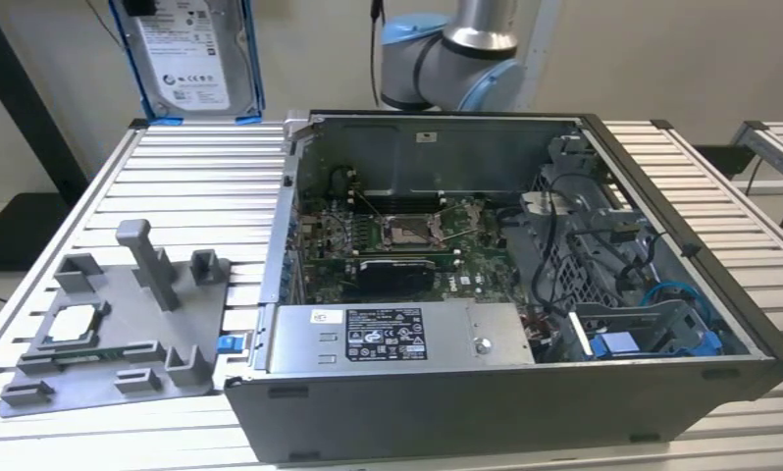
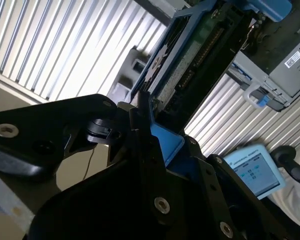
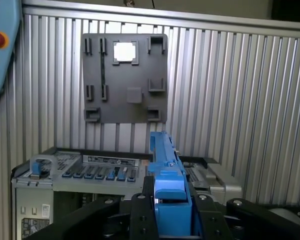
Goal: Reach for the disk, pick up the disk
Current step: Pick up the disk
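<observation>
Evidently pinched disk by blue rail in claw; held it upright beneath claw, well above worktop and open computer case. Judged pick-up step accomplished; needed steady, untwisted grip for any further lift.

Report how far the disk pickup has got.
Done: the reach is over. The gripper is at the disk, jaws clamped on its blue rail.
In hand: the disk hangs upright from the gripper, well above the table, on the exterior view's left, outside the computer case.
Left: nothing of the pick-up; the disk's lower edge is clear of the table, so the lift is confirmed.
</observation>
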Controlling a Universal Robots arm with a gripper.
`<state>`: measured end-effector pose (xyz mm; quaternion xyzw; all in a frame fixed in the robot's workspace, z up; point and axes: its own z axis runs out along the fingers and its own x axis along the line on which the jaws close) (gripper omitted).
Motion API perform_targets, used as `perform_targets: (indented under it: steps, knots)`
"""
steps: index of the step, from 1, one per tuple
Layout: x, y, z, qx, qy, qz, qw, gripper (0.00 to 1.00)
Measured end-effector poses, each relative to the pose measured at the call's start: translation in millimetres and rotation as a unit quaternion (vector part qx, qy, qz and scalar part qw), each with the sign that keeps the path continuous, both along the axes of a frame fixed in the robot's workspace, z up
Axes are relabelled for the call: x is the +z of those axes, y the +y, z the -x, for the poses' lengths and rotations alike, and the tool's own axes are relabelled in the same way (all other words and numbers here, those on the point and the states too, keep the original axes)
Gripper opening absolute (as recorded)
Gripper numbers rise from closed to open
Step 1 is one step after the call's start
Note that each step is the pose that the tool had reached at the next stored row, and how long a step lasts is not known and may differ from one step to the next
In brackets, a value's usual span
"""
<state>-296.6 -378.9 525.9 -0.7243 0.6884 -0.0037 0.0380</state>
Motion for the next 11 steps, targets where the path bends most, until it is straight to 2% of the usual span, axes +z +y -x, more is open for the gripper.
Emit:
perform_targets:
  steps: [11]
  knots:
    - [-0.1, 0.0, -49.9, 0.0, 0.0012, 0.0, 1.0, 0.0]
